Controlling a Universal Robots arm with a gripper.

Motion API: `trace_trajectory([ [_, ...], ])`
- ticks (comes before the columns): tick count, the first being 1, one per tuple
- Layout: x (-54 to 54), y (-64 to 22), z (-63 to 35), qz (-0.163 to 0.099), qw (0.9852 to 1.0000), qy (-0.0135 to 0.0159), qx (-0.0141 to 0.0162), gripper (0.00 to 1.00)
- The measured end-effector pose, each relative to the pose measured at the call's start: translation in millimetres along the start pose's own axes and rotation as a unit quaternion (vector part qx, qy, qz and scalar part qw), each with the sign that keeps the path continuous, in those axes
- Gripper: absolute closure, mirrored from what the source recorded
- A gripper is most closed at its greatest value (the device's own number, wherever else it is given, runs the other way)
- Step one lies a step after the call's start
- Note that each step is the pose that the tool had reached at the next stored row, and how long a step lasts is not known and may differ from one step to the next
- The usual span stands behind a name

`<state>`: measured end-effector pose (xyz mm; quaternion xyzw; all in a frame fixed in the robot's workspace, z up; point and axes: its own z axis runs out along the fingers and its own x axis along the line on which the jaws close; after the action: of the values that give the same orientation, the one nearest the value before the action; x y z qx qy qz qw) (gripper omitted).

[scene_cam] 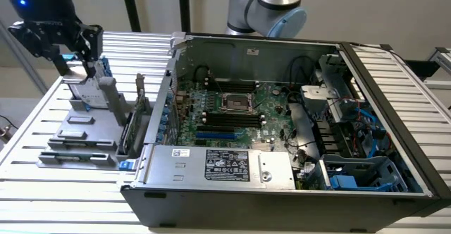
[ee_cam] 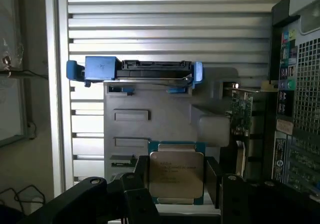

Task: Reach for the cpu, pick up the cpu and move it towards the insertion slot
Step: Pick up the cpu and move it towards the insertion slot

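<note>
The cpu [ee_cam: 176, 174], a small square chip with a silvery top and a green edge, sits between my gripper's [ee_cam: 177, 184] two black fingers [ee_cam: 141, 178], which press against its opposite sides. Below it lies the grey holder block [ee_cam: 165, 119]. In the exterior view my gripper [scene_cam: 90, 71] hangs over that holder [scene_cam: 77, 139] at the exterior view's left, outside the computer case. The insertion slot [scene_cam: 238, 103], a dark square socket in a shiny bracket, lies on the motherboard inside the open case, well toward the exterior view's right of my gripper.
A silver hard drive with blue rails [ee_cam: 142, 69] stands on the holder beyond the chip. A green card [ee_cam: 240, 112] stands upright between the holder and the case wall [scene_cam: 166, 102]. Black memory slots [scene_cam: 229, 120] and cables [scene_cam: 338, 133] surround the socket. A slatted metal table [scene_cam: 63, 192] carries everything.
</note>
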<state>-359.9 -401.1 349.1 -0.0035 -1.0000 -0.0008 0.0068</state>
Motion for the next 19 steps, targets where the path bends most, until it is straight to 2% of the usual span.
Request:
trace_trajectory([
  [8,-36.3,0.3,-16.3,0.000,1.0000,0.0009,-0.0003,0.45],
  [19,-86.0,0.8,-27.4,0.000,1.0000,0.0010,-0.0010,0.45],
])
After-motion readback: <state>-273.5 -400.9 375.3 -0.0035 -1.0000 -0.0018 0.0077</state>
